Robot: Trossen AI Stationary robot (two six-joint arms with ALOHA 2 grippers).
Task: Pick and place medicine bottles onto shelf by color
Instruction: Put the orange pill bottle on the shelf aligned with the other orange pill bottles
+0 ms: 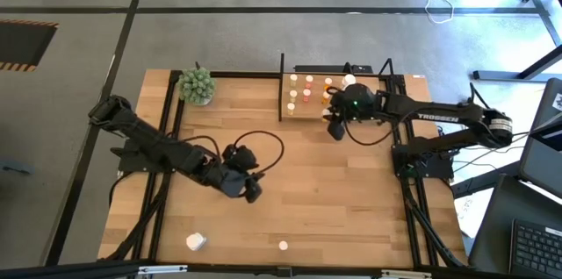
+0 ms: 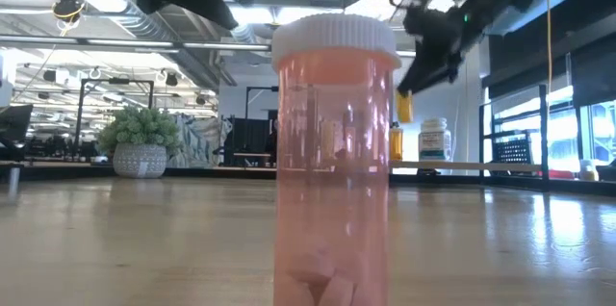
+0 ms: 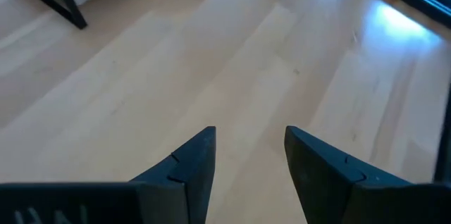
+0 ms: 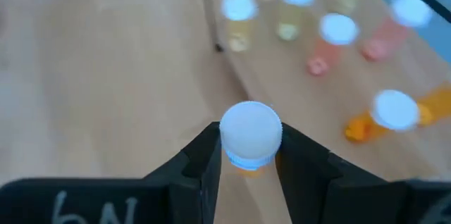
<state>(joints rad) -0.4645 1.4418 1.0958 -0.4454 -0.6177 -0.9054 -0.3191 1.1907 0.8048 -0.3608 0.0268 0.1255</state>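
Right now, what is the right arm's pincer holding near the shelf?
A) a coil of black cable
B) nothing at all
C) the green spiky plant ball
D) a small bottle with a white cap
D: in the right wrist view the right pincer is clamped on a white-capped bottle, just short of the shelf where other bottles already stand.

I get even overhead daylight, bright from windows on my right. Glare streaks the table [image 3: 394, 27] in the left wrist view. Low view: close pink bottle [image 2: 334, 162] slightly soft, backlit, window side blown out. Right wrist view: held bottle's white cap [image 4: 251, 134] fairly sharp, shelf bottles [image 4: 338, 30] behind blurred, bluish highlights.
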